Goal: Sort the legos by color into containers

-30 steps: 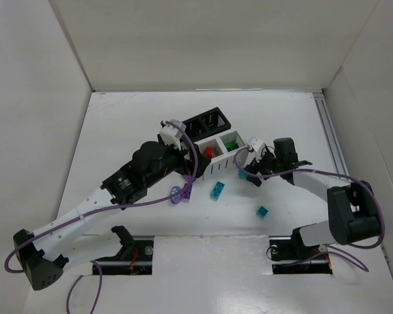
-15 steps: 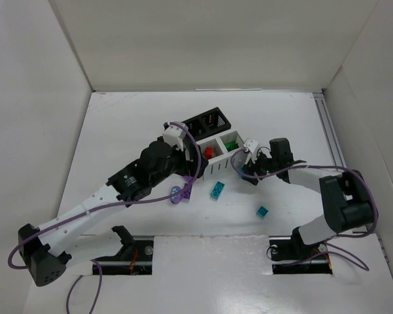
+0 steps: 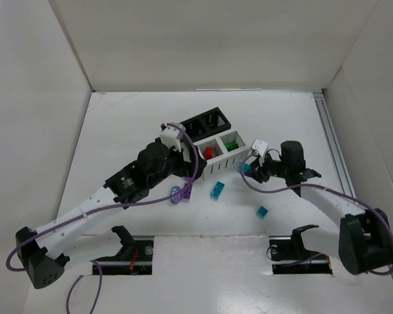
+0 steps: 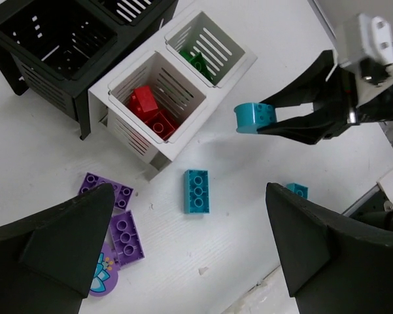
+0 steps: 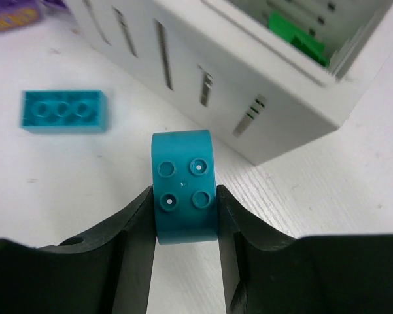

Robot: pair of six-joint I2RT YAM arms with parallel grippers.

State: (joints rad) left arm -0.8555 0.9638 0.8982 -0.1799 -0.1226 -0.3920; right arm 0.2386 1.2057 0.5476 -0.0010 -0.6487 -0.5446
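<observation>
My right gripper (image 5: 184,219) is shut on a rounded teal lego (image 5: 184,186), held just off the table beside the white container (image 5: 203,65). From above, that teal lego (image 3: 245,168) hangs right of the white container (image 3: 217,171), whose compartments hold red legos (image 3: 208,152) and green legos (image 3: 231,144). The black container (image 3: 208,120) stands behind it. My left gripper (image 4: 196,248) hovers open over the table, above a teal lego (image 4: 197,191) and purple legos (image 4: 121,232). A purple oval (image 4: 104,278) lies partly under its left finger.
A small teal lego (image 3: 262,211) lies alone near the table's front, right of centre. The long teal lego (image 3: 217,190) sits just in front of the white container. White walls enclose the table at the left, back and right.
My right gripper has closed on the rounded teal lego and raised it slightly, and the right arm's elbow has swung outward. The left arm has barely shifted.
</observation>
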